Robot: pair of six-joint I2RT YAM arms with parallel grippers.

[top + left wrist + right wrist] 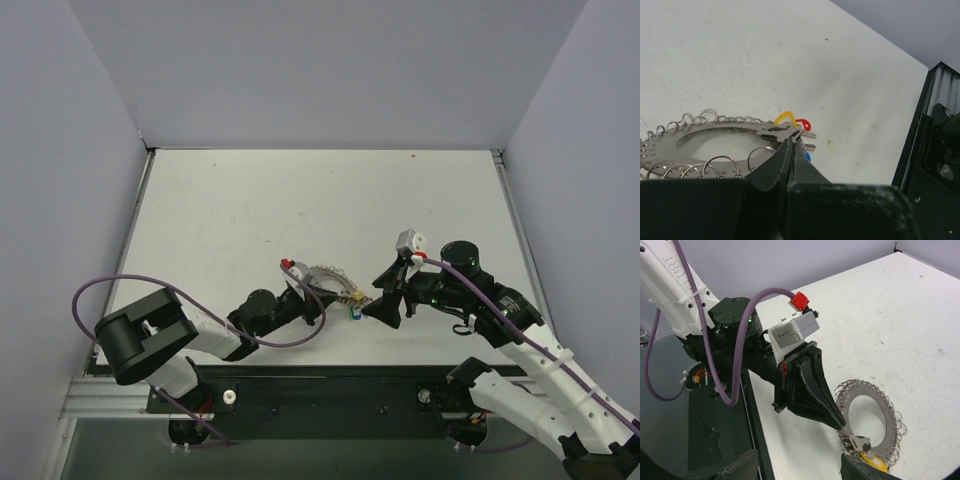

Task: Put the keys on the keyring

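Observation:
The keyring point(330, 277) is a flat silvery ring edged with many small wire loops, lying near the table's front. In the left wrist view it point(730, 128) lies just ahead of my left gripper point(795, 137), which is shut with its tips pinching the ring's near edge. Keys with yellow point(785, 117), red point(802, 123) and blue point(807, 156) heads lie at that same edge. In the right wrist view my right gripper point(805, 472) is open and low, with the keyring point(888, 412) and the yellow key point(871, 461) by its right finger point(865, 474). The left gripper point(840, 424) also shows there.
The table's front edge and the black mounting rail point(330, 390) run just in front of both grippers. Grey walls enclose the table on the left, back and right. The left arm's purple cable point(740, 355) loops beside its wrist.

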